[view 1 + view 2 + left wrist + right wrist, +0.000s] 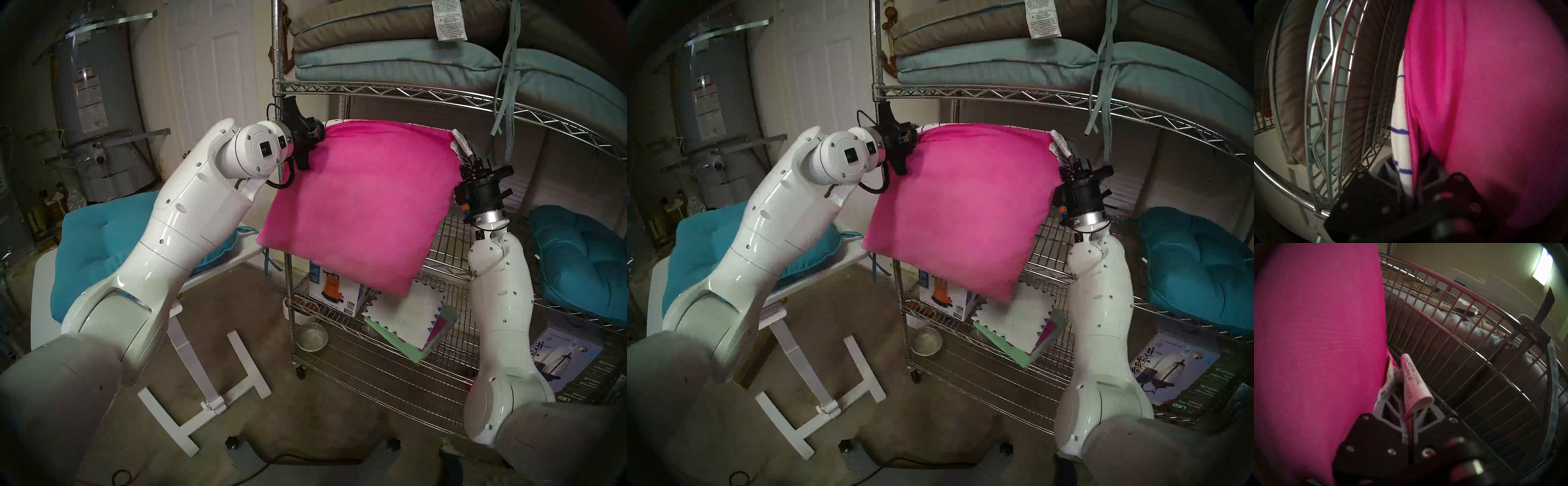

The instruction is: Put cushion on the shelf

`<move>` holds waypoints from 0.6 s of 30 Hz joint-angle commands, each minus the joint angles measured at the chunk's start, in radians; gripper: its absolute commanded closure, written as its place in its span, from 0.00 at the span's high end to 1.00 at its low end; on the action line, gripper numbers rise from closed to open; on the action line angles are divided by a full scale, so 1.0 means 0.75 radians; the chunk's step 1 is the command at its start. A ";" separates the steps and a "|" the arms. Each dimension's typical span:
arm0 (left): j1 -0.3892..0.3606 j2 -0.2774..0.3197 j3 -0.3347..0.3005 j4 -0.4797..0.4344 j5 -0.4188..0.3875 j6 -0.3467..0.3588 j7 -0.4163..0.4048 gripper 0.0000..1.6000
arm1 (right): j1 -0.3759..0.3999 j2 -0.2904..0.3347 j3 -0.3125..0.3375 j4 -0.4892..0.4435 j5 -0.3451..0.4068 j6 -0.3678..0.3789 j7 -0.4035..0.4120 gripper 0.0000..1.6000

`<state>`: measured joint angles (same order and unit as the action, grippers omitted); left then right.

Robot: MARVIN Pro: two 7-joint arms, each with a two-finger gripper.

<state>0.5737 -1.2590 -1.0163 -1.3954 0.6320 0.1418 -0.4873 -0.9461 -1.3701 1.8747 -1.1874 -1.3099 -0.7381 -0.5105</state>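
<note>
While the cushion (pixel 356 207) hangs in the air with its pink face toward us, we hold it by its two upper corners in front of the shelf (pixel 390 93). Our left claw (pixel 320 133) is clamped on the upper left corner, where the pink cloth bunches into folds between its fingers (pixel 1430 162); from the left wrist we also see the cushion's other face, white with dark stripes, just beside the wire tiers. Our right claw (pixel 470 161) is closed on the upper right corner, right by the white tag (pixel 1413 383), which curls into a roll above the fingers. The cushion tilts, its lower right corner drooping toward the papers (pixel 407 322) that lie on a lower tier. Its top edge sits just below the tier that carries the flat pale-blue pad (pixel 407 64) and the taupe pad (pixel 373 20) stacked on it. The cushion rests on no tier. To our left, a teal cushion (pixel 91 237) lies on the white tabletop (pixel 247 251); another teal cushion (pixel 583 258) sits on the shelf at the right. Lower down we see a box (pixel 334 292) with an orange pump printed on it and a metal bowl (pixel 312 334) beneath.
</note>
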 commanded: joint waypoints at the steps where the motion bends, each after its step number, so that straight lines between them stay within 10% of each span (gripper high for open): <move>1: -0.047 0.021 -0.035 0.156 0.034 -0.026 0.078 0.00 | 0.055 0.054 0.062 0.117 0.022 0.009 -0.027 0.00; 18: -0.139 -0.084 0.038 0.470 0.068 -0.163 0.159 0.00 | 0.156 0.124 0.062 0.289 -0.057 -0.042 0.020 0.00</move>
<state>0.5146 -1.3071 -0.9928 -1.1643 0.6538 0.0215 -0.4015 -0.8500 -1.3490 1.8600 -1.0423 -1.3606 -0.7891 -0.4872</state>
